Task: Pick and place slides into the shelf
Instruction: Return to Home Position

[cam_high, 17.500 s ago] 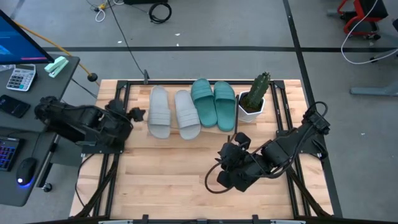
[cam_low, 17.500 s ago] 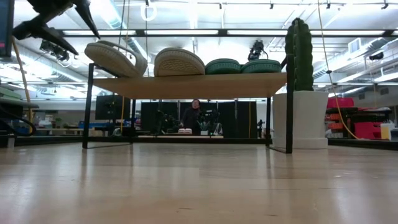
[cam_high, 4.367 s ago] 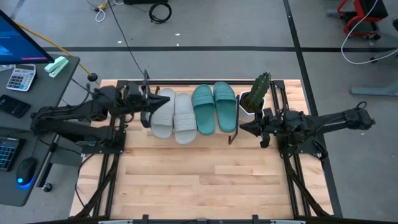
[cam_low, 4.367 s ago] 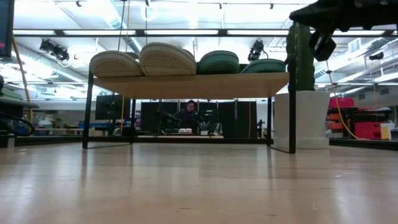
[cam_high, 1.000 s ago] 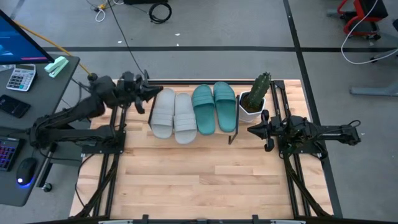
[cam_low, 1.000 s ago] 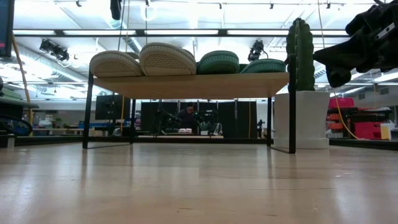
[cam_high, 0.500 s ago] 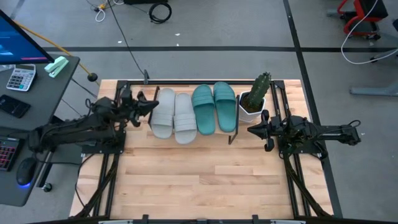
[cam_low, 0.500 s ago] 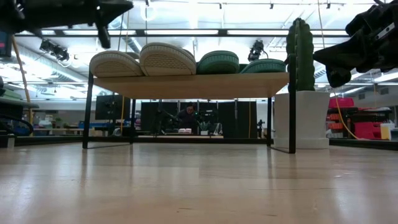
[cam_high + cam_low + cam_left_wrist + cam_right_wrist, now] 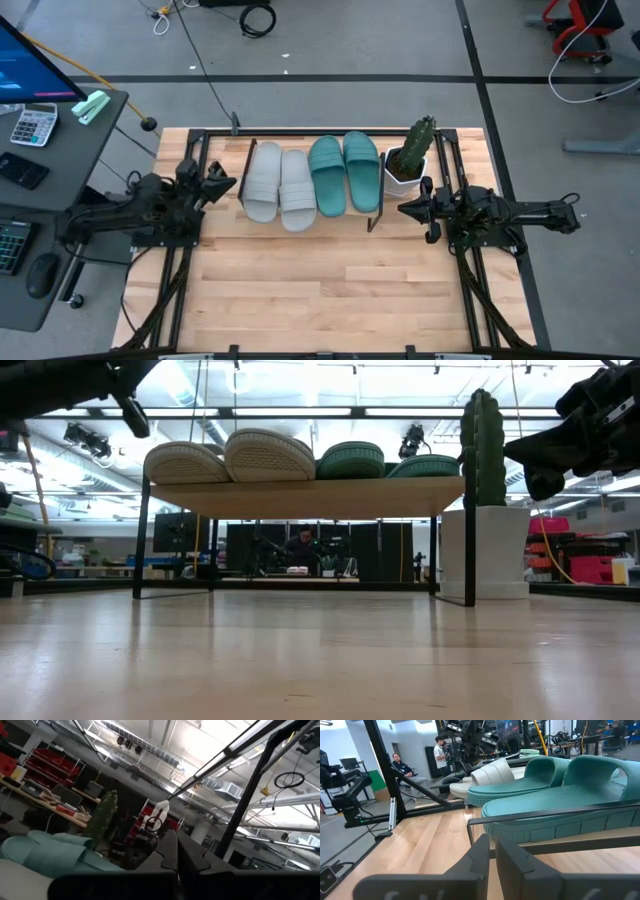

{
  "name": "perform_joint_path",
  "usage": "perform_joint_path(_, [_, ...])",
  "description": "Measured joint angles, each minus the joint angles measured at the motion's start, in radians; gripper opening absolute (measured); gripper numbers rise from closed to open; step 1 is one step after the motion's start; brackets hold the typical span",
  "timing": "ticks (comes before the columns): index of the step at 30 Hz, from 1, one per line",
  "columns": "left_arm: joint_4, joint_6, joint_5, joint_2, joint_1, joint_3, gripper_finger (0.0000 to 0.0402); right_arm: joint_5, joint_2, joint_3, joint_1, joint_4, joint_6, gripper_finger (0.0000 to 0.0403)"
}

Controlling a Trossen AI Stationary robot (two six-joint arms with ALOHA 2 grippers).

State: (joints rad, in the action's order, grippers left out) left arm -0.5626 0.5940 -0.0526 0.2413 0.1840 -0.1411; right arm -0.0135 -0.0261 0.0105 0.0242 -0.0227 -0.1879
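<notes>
- Count: four rubber slip-on slides, i.e. two light grey slides and two teal-green slides; one shelf; one potted cactus.
- Look: wide straps; ribbed sole edges show in the low view.
- All four sit side by side on the low wooden-plank shelf with black metal legs, at the table's 12 o'clock.
- Green cactus in a white pot stands on the table at the shelf's 3 o'clock.
- Left gripper: shelf's 9 o'clock, jaws together, empty.
- Right gripper: shelf's 4 o'clock, jaws together, empty.

Overhead, table-level, two wrist views, shelf shared
</notes>
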Motion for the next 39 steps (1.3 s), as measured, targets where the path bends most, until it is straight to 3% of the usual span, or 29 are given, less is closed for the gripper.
perform_joint_path(11, [0.105, -0.152, 0.158, -0.049, -0.170, 0.020, 0.0000, 0.000, 0.000, 0.000, 0.000, 0.000, 0.000, 0.0040])
perform_joint_path(21, [0.168, -0.205, 0.162, -0.054, -0.178, 0.020, 0.0000, 0.000, 0.000, 0.000, 0.000, 0.000, 0.000, 0.0037])
perform_joint_path(34, [0.285, -0.260, 0.162, -0.235, -0.178, 0.019, 0.0000, 0.000, 0.000, 0.000, 0.000, 0.000, 0.000, 0.0040])
perform_joint_path(39, [0.312, -0.265, 0.161, -0.239, -0.178, 0.019, 0.0000, 0.000, 0.000, 0.000, 0.000, 0.000, 0.000, 0.0039])
